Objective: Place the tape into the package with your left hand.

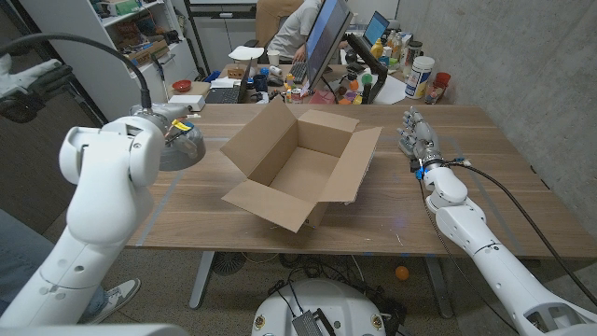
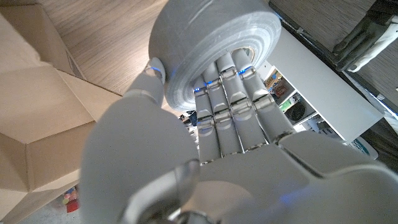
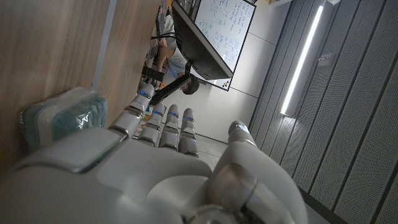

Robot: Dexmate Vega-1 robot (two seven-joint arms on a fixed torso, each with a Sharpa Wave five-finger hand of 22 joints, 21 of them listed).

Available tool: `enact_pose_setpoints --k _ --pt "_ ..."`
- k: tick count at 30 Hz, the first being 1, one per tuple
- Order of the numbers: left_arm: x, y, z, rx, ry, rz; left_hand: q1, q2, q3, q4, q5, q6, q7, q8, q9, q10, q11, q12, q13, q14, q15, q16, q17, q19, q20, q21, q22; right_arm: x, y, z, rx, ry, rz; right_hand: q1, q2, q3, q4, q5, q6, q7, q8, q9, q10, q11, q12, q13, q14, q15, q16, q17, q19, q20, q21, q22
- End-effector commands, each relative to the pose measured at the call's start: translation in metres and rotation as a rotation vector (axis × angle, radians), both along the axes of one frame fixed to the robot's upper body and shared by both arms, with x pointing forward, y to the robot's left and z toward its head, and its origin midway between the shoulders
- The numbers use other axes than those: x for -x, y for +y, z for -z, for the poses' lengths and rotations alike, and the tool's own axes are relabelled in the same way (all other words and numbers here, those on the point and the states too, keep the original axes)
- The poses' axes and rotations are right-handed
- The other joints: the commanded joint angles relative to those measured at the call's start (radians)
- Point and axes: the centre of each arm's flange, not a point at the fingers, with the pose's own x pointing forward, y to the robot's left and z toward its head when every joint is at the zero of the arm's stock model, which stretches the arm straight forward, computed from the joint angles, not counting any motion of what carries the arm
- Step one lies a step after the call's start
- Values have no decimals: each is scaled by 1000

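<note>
Left hand: the left hand has its fingers reaching up through the core of the tape roll, thumb pressed against the roll's outer face, so the roll is firmly held.
Tape: a fat grey roll, seen from the head camera as a pale disc just past the big white left arm, above the wooden table at its left side, well to the left of the box.
Package: an open cardboard box sits mid-table, all flaps folded out, its floor bare brown card and nothing inside. In the left wrist view a flap of that box shows beside the hand.
Right hand: the right hand is over at the table's right side, fingers stretched out side by side and holding nothing; it is well clear of the wood.
Beside the right hand: a clear-wrapped teal pack lies on the table close to its fingers.
Behind the table: a person leans at a cluttered desk with monitors and bottles.
</note>
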Motion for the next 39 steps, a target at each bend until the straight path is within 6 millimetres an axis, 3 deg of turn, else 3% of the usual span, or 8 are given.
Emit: enact_pose_setpoints --k 1,21,25,27,31,32,39 --pt "26 1 -23 -48 -23 -55 229 228 6 -8 5 17 -11 3 5 62 -58 2 5 15 -15 1 3 -7 1 -2 2 -1 1 2 -6 1 -5 -5 -1 4 4 10 3 1 0 3 2 3 2 3 8 2 3 1 2 -4 8 3" --pt "43 -6 -36 -66 -53 -12 228 232 0 -7 6 15 -13 2 8 62 -60 1 17 13 -16 -3 6 -13 4 -4 2 1 2 3 -6 1 -14 -5 1 6 4 10 4 2 0 3 2 1 1 3 9 3 3 1 3 -4 9 3" --pt "40 -7 -42 -85 -74 32 222 233 -3 -4 5 15 -20 1 7 63 -63 1 20 13 -20 -4 6 -20 0 -7 2 2 2 4 -6 1 -14 -5 0 6 4 10 3 2 0 3 2 2 1 3 8 3 2 1 3 -3 9 3" --pt "37 -9 -44 -93 -86 60 222 233 -5 -4 5 16 -24 1 6 64 -78 1 23 14 -23 -4 7 -21 -4 -8 2 3 1 5 -7 0 -13 -5 0 6 4 10 3 2 0 3 3 4 2 3 9 3 2 1 3 -4 8 3" --pt "29 -16 -47 -124 -106 115 219 235 -7 -2 4 18 -28 1 5 64 -75 1 26 15 -31 -3 8 -25 -12 -9 2 5 0 5 -7 0 -11 -6 0 7 4 10 2 2 0 3 2 1 1 3 8 2 2 1 3 -4 8 3" --pt "27 -18 -47 -128 -109 131 218 236 -9 -2 4 17 -28 0 4 66 -91 1 27 15 -31 -4 9 -25 -13 -9 2 5 0 5 -7 -1 -10 -6 0 7 4 10 3 3 0 3 2 1 1 3 8 3 2 1 3 -4 8 3" --pt "12 -28 -47 -156 -102 199 213 237 -12 1 2 19 -38 1 3 65 -84 -1 32 16 -37 -5 9 -29 -21 -11 2 10 -4 7 -12 -3 1 -6 -1 7 4 10 2 2 0 3 3 4 2 3 8 2 2 1 3 -3 8 3"
